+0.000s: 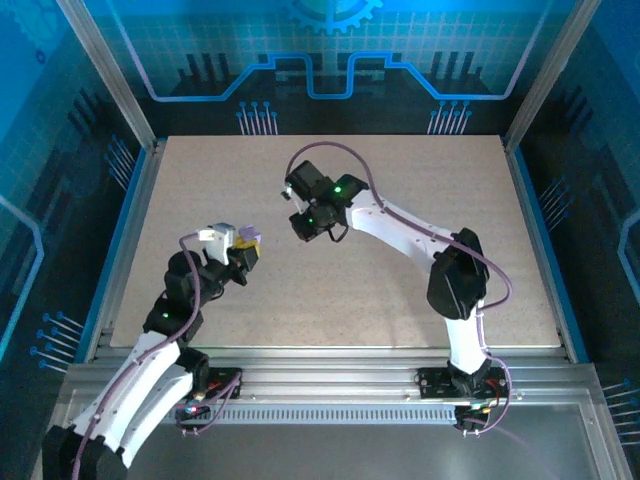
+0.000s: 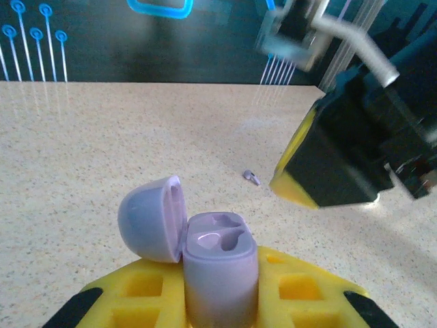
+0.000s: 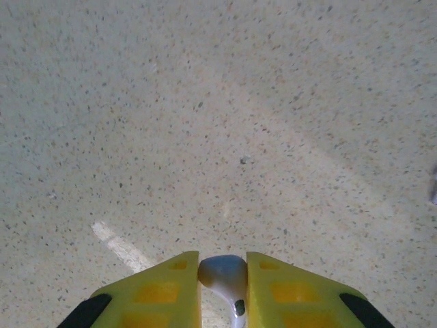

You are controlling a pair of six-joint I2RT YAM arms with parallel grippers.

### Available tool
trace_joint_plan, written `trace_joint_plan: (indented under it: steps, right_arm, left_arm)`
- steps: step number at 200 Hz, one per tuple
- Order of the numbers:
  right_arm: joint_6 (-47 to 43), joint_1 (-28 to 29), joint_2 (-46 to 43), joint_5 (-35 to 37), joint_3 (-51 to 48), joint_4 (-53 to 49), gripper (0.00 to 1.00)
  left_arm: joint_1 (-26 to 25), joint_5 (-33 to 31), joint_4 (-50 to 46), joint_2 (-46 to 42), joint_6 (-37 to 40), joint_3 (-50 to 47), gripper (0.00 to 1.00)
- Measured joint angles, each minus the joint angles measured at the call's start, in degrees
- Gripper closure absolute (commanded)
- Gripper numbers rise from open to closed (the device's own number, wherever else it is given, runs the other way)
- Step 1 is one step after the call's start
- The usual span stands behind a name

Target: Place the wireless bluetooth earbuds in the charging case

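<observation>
Right — my left gripper (image 2: 222, 294) is clamped on the charging case (image 2: 217, 249), lid flipped open. My right gripper (image 3: 223, 287) pinches one earbud (image 3: 222, 268) — the other earbud (image 2: 251, 177) lies on the table (image 2: 102, 137).

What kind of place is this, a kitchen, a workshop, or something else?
Probably a robot lab or demo cell: a speckled table framed by aluminium posts, blue circuit-print panels, and a left arm and right arm bolted at its near edge.
</observation>
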Motion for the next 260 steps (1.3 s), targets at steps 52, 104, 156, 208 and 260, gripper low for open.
trace_joint_plan:
  steps: [52,104,156,208,260]
  right_arm:
    - [1.88,-0.81,-7.19,-3.30,-3.98,4.20,0.80]
    - [2.91,-0.83,-14.43,-7.67,-8.98,10.25,0.80]
    - [2.95,-0.83,-19.96,-13.77,-15.21,18.08,0.80]
    - [4.04,-1.11,-24.92,-18.73,-23.23,28.00,0.80]
    - [7.61,-3.02,-28.28,-23.74,-31.93,40.44,0.79]
  left_arm:
    - [-3.48,1.84,10.10,9.53,0.09,-0.11,0.82]
    - [-6.43,4.94,14.88,15.85,3.43,2.51,0.82]
    - [-8.90,8.04,19.26,19.50,7.06,4.44,0.82]
    - [-9.88,10.03,22.45,19.65,10.27,4.46,0.82]
    - [-10.86,12.28,25.05,17.31,14.16,4.39,0.82]
